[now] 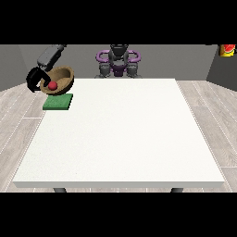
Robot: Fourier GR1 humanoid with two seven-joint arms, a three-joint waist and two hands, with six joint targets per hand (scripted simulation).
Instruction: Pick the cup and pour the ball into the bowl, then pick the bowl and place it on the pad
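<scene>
A brown wooden bowl (60, 79) hangs tilted towards the camera at the table's far left corner, just above a green square pad (59, 102). A red ball (53, 85) lies inside the bowl. The black hand at the view's left (34, 78) has its fingers curled round the bowl's left rim, on a grey arm that comes down from above. The bowl's lower edge is close over the pad's far edge; I cannot tell whether they touch. A cup is partly visible at the top right. Part of the other hand shows at the view's right.
The large white table (125, 134) spreads from the pad to the front and right. The robot's torso (118, 62) stands behind the far edge. A red and yellow cup is held up in the air at the top right.
</scene>
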